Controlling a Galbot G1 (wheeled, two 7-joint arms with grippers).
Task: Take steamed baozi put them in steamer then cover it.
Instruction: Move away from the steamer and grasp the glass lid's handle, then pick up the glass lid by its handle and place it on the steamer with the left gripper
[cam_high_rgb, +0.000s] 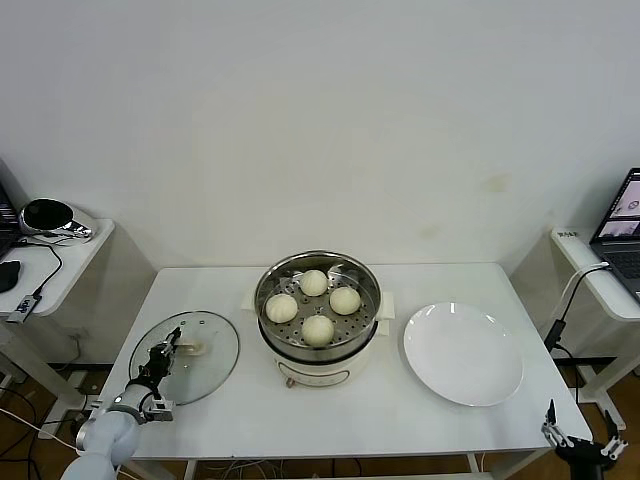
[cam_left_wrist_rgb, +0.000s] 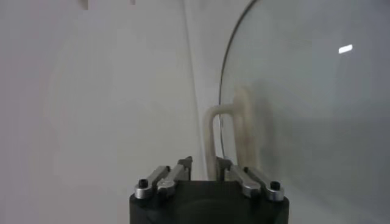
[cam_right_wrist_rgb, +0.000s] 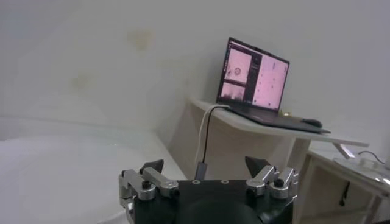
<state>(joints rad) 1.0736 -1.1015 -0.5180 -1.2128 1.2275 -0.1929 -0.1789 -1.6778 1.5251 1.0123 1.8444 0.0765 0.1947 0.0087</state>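
Note:
The steamer (cam_high_rgb: 330, 366) stands at the middle of the white table with its steel pot uncovered. Four steamed baozi lie on its perforated tray: one at the back (cam_high_rgb: 314, 282), one at the left (cam_high_rgb: 281, 308), one at the right (cam_high_rgb: 345, 300), one at the front (cam_high_rgb: 318, 330). The cover (cam_high_rgb: 212, 366) lies flat on the table to the left of the steamer. My left gripper (cam_high_rgb: 177, 341) is over it, its fingers closed narrowly around the cream-white handle (cam_left_wrist_rgb: 210, 128). My right gripper (cam_high_rgb: 578, 432) hangs open and empty at the table's front right corner.
A flat white plate (cam_high_rgb: 463, 353) lies to the right of the steamer. A side table with a dark round device (cam_high_rgb: 47, 215) stands at the left. A laptop (cam_high_rgb: 622, 225) with a cable sits on a side table at the right.

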